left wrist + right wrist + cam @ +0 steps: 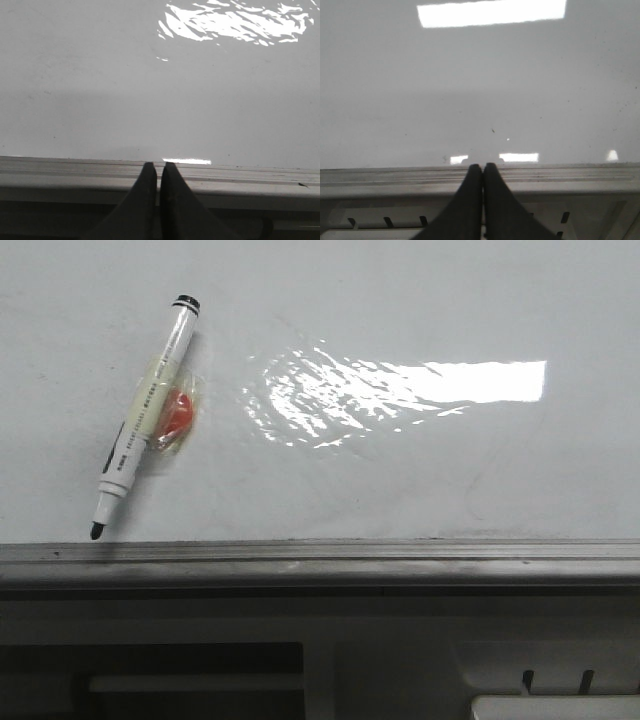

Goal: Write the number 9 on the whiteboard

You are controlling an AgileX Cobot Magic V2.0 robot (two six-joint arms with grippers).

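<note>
The whiteboard [420, 470] lies flat, glossy white, with a wrinkled glare patch [330, 395] and a grey metal frame edge [320, 562] at the near side. No drawn number 9 shows on it. A white marker pen [148, 400] with black tip lies uncapped on the board at the left, an orange piece [180, 415] taped to it. Neither gripper shows in the front view. My left gripper [159, 166] is shut and empty over the frame edge [240, 180]. My right gripper [483, 167] is shut and empty over the frame edge [570, 177].
Pale furniture with dark slots [555, 680] sits below the board's near edge; it also shows in the right wrist view [385, 220]. A bright rectangular light reflection [490, 12] lies on the board.
</note>
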